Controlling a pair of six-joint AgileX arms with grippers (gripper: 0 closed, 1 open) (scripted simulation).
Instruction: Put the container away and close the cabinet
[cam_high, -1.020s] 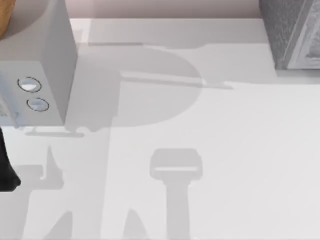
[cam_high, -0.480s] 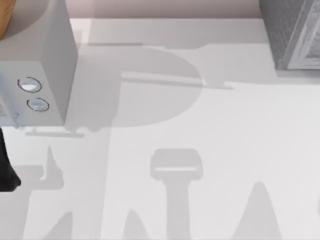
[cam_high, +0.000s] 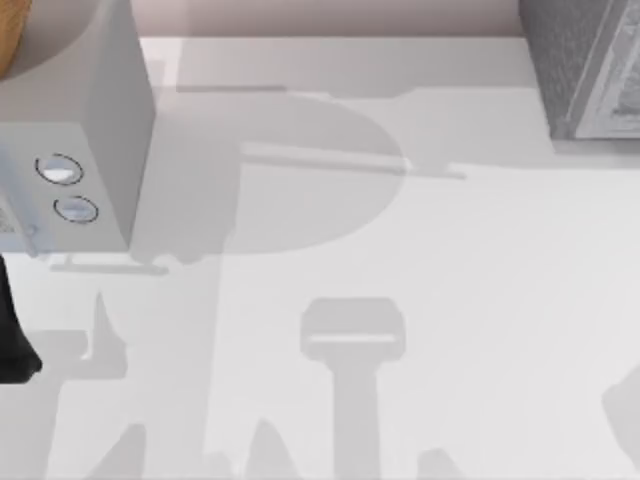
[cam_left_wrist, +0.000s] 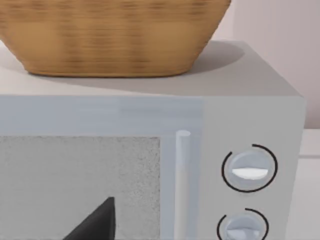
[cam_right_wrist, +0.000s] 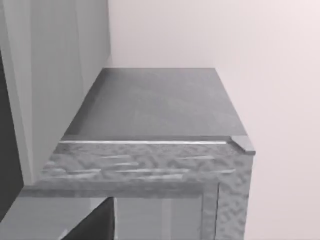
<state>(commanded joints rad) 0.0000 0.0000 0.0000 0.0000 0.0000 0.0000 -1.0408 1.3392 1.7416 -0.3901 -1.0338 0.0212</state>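
Note:
The container is out of view. The cabinet (cam_high: 575, 60), dark grey and speckled, stands at the table's far right corner, with its pale framed door panel (cam_high: 622, 92) at the top view's right edge. The right wrist view looks down on the cabinet's top (cam_right_wrist: 150, 105) from close by, and a dark part of my right gripper (cam_right_wrist: 95, 225) shows in front of it. I cannot tell how the door stands. My left arm (cam_high: 12, 330) sits at the left edge. A dark part of my left gripper (cam_left_wrist: 97, 225) is close before the dialled box.
A smooth light grey box (cam_high: 90, 120) with two round dials (cam_high: 60, 170) stands at the far left, its glass door and handle (cam_left_wrist: 182, 185) shut. A woven basket (cam_left_wrist: 110, 35) rests on top of it. Arm shadows fall across the white table (cam_high: 450, 300).
The shadow at the table's lower right has shifted from a tall wedge to a patch at the right edge. The left arm, box and cabinet stay still.

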